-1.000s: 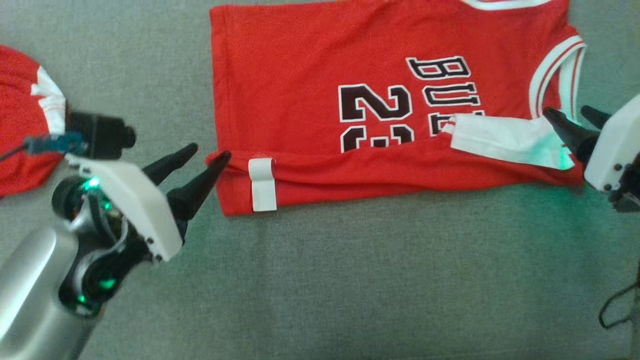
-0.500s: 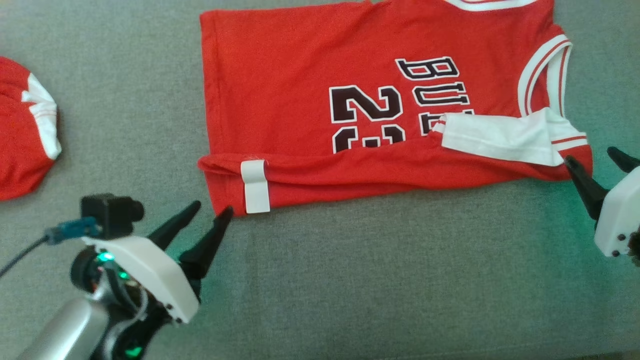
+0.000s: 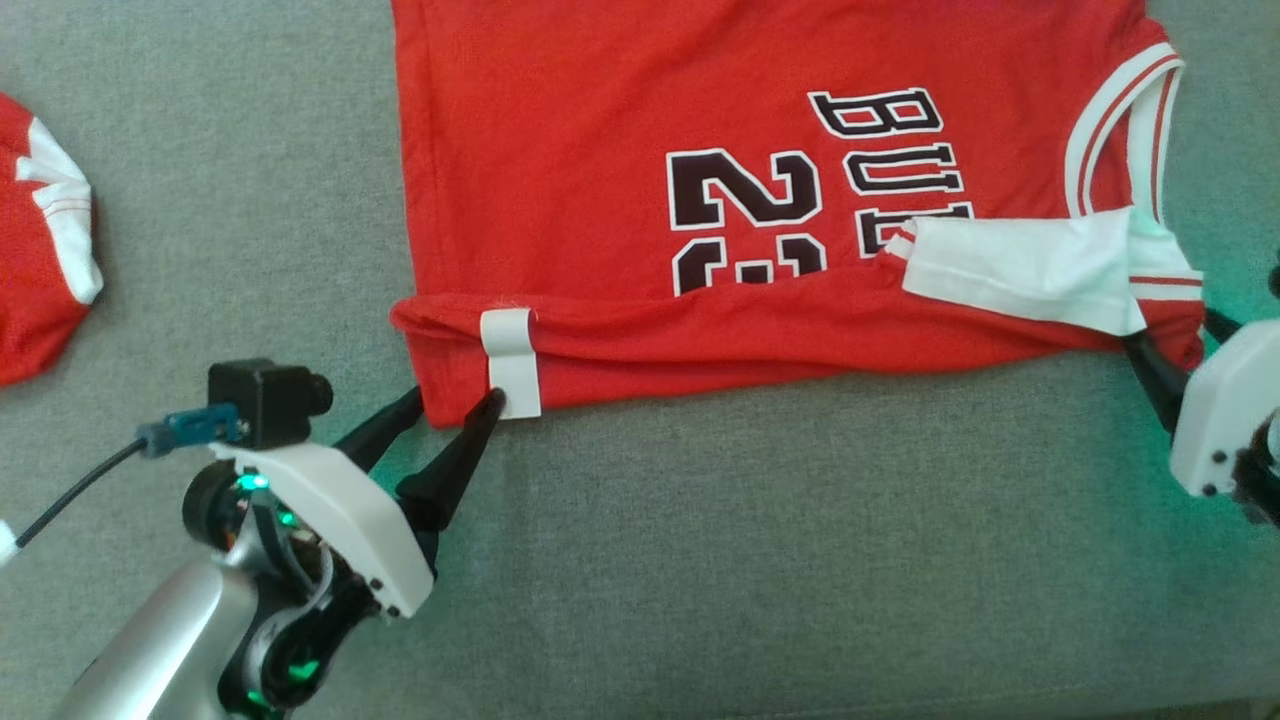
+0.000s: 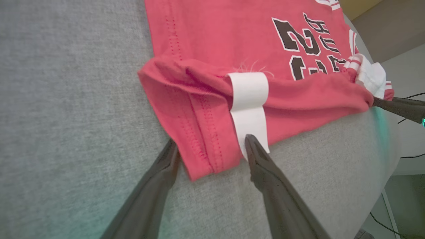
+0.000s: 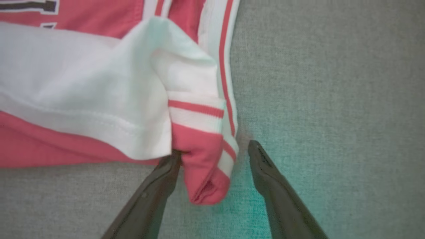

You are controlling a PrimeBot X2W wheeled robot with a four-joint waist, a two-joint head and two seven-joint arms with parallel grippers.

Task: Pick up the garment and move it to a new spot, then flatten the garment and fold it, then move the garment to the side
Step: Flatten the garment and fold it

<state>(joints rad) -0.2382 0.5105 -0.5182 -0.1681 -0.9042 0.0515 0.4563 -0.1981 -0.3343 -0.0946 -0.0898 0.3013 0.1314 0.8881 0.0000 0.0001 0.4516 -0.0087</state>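
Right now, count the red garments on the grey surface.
2. A jersey lies spread in the middle; a second red garment sits at the left edge, cut off. Others may lie out of view.

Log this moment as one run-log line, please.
phase: fold | left gripper: open, straddling red jersey hem corner | right gripper: open, straddling shoulder corner | held: nothing
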